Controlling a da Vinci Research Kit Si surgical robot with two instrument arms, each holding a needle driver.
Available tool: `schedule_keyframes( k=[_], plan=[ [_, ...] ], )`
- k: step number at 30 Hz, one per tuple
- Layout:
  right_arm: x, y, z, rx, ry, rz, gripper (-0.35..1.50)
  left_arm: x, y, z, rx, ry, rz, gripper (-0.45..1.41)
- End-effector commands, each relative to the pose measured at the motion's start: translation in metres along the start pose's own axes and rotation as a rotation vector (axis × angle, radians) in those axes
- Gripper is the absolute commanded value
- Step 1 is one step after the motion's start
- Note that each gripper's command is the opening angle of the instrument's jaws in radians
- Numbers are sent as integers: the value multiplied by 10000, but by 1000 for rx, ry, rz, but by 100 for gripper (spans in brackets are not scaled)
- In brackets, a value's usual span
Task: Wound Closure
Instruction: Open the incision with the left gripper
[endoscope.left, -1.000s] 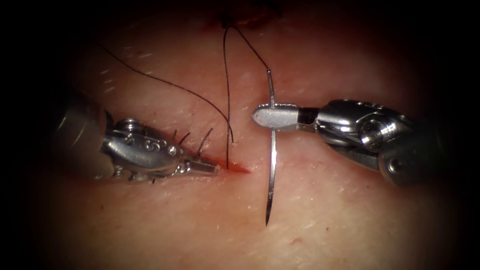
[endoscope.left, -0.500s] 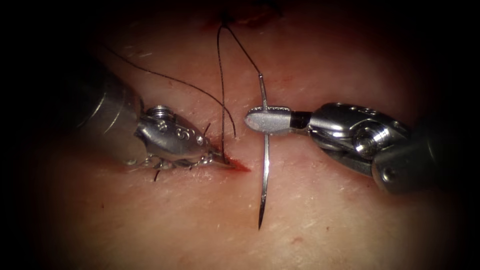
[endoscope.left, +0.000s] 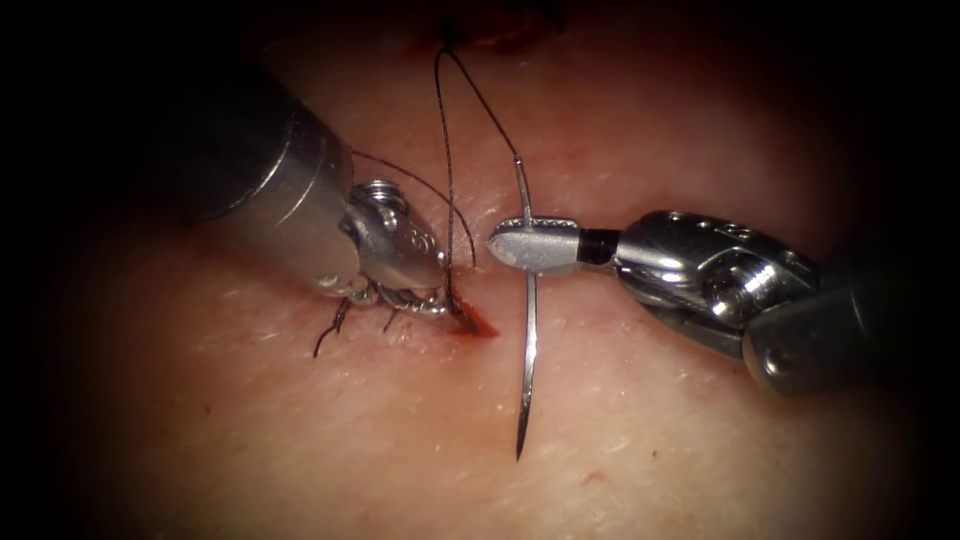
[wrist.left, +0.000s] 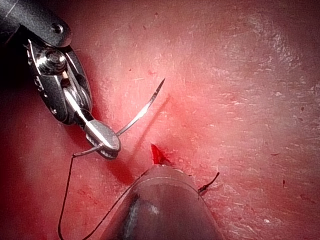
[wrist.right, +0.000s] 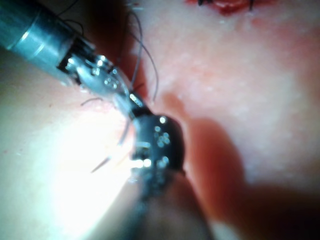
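My right tool (endoscope.left: 526, 245) comes in from the right, shut on the curved needle (endoscope.left: 527, 340) near its thread end. The needle hangs free above the tissue (endoscope.left: 650, 440) to the right of the cut (endoscope.left: 484, 329), with its point toward the front. In the left wrist view the same tool (wrist.left: 105, 141) grips the needle (wrist.left: 142, 112) just beside the cut (wrist.left: 159, 155). My left tool (endoscope.left: 463, 319) reaches in from the upper left, jaws shut, its tip touching the tissue at the left end of the cut. Thread (endoscope.left: 478, 95) runs from the needle's end up to an earlier stitch (endoscope.left: 450, 45).
A second strand (endoscope.left: 446, 180) drops from the earlier stitch to the cut, and another arcs past the left tool. Short cut ends of thread (endoscope.left: 330, 338) stick up from the tissue left of the cut. Red fluid marks the cut.
My left tool has moved right and a little up, its tip reaching the left end of the cut. The right tool with the needle has shifted slightly left.
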Motion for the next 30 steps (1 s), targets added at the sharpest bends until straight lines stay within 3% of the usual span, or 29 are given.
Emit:
schedule_keyframes(
  k=[1, 6, 16, 19, 23, 26, 30],
  plan=[
    [-13, -8, 7, 4, -2, 0, -35, 1, 11, 15, -51, -9, 0, -45],
    [-12, -8, 6, 8, -8, -11, -35, 2, 9, 14, -187, -75, -12, -45],
    [-9, -9, 3, 18, 7, -72, -35, -5, 8, 12, -326, -113, -17, -45],
    [-4, -10, 1, 30, 24, -130, -35, -12, 9, 14, -353, -149, -22, -45],
    [11, -13, 0, -36, 87, -279, -35, -24, 12, 11, -381, -165, -11, -45],
    [18, -13, 11, -97, 147, -401, -35, -37, 15, 8, -375, -158, -16, -45],
    [23, -14, 22, -94, 153, -496, -35, -47, 17, 9, -377, -161, -20, -45]
  ],
)
